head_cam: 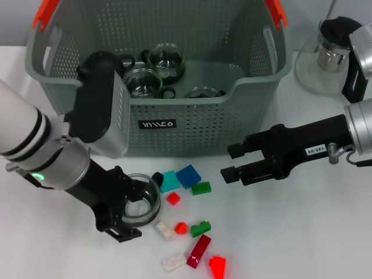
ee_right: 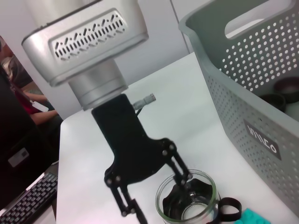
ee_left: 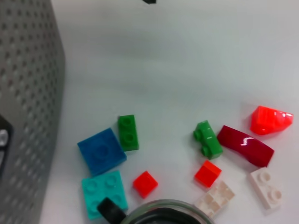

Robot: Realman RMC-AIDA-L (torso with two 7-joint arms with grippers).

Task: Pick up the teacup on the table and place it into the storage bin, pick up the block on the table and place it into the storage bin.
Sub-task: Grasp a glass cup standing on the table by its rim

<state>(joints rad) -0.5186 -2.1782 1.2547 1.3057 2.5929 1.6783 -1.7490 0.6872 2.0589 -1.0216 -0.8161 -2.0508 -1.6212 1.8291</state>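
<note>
1. On the white table [head_cam: 302, 232] just in front of the storage bin [head_cam: 174, 125], a glass teacup [head_cam: 142, 200] stands upright, mouth up, with its black handle [head_cam: 157, 176] pointing toward the bin and toward the scattered blocks.
2. The left gripper [head_cam: 129, 204] is right at the cup: in the right wrist view one finger [ee_right: 180, 179] reaches down inside the glass while another finger [ee_right: 122, 201] stands outside the wall, so the jaws are spread across the rim and, as far as I can judge, not yet pinched onto it.
3. The cup has no real long axis beyond its vertical one; the handle is the only thing giving it a heading, and it lies on the side away from the left arm.
4. Just beside the handle lie a teal block [head_cam: 170, 181], a blue block [head_cam: 188, 175] and a green block [head_cam: 201, 188]; more red, white and dark red pieces trail toward the near edge.
5. The right gripper [head_cam: 229, 163] hovers with its jaws parted, holding nothing, beyond the blocks from the cup, so the left arm is clearly the nearer one for the cup.
6. The bin already holds several glass cups [head_cam: 165, 61]; a glass teapot [head_cam: 328, 55] sits off to its right.
</note>
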